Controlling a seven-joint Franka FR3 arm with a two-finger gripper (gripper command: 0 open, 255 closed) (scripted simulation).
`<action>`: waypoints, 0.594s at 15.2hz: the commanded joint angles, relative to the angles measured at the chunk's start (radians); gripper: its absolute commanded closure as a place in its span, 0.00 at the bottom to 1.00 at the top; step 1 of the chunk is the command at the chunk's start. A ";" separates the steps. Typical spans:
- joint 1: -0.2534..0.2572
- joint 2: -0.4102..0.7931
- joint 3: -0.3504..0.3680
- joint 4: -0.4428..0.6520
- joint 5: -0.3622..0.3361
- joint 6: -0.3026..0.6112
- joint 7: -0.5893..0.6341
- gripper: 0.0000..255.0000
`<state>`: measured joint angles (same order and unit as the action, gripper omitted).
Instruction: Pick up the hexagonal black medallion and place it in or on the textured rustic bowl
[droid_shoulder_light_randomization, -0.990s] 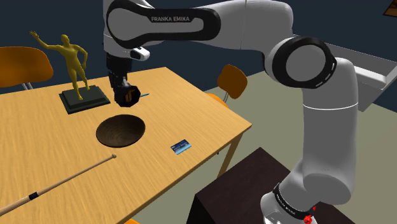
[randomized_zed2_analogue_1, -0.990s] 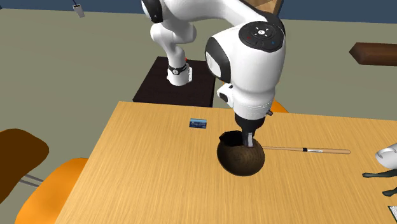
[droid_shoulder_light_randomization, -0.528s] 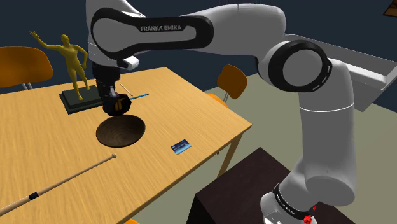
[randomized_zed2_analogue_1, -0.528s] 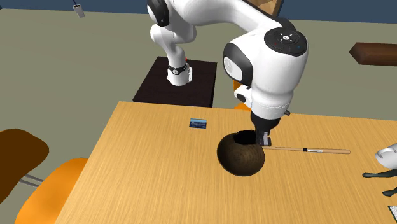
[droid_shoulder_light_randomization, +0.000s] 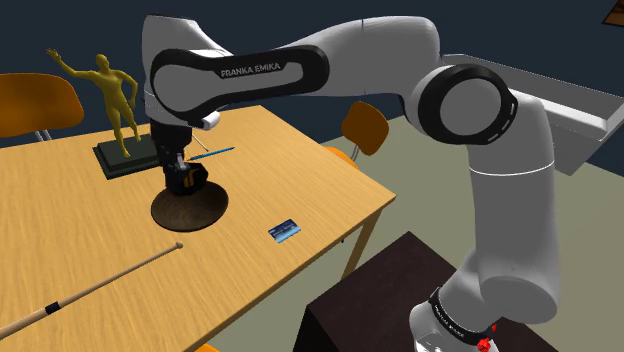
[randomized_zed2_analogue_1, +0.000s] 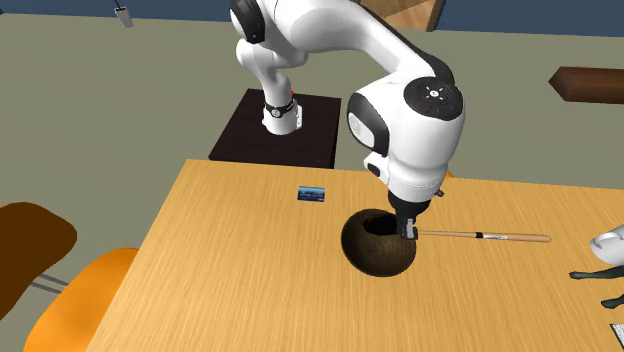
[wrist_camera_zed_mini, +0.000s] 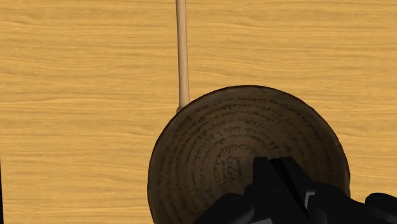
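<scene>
The dark brown textured bowl (droid_shoulder_light_randomization: 190, 209) stands on the wooden table (droid_shoulder_light_randomization: 290, 170); from the side it looks round-bodied (randomized_zed2_analogue_1: 377, 245), and its ringed inside (wrist_camera_zed_mini: 222, 146) lies right under the hand. My gripper (droid_shoulder_light_randomization: 185, 180) is lowered over the bowl's far rim, its tip just inside the opening (randomized_zed2_analogue_1: 408, 228). It is shut on the black hexagonal medallion (wrist_camera_zed_mini: 278, 181), which sits clasped between the fingers above the bowl's inner wall. The medallion (droid_shoulder_light_randomization: 191, 178) shows as a dark lump at the fingertips.
A golden figure (droid_shoulder_light_randomization: 113, 95) on a dark base stands just behind the bowl. A long wooden stick (droid_shoulder_light_randomization: 90, 290) lies beside it, its end near the rim (wrist_camera_zed_mini: 182, 57). A blue card (droid_shoulder_light_randomization: 284, 231), a blue pen (droid_shoulder_light_randomization: 215, 152) and chairs (droid_shoulder_light_randomization: 362, 128) are nearby.
The gripper carried the medallion lower over the bowl, until its tip is within the bowl's rim. The bowl has stayed put.
</scene>
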<state>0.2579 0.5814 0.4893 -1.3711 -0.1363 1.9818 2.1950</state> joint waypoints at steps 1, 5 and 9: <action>0.002 0.010 -0.003 -0.012 -0.004 0.022 0.001 1.00; 0.001 0.015 -0.004 -0.027 -0.006 0.042 0.001 1.00; 0.001 0.015 -0.004 -0.027 -0.006 0.042 0.001 1.00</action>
<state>0.2591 0.5967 0.4849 -1.3983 -0.1428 2.0236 2.1964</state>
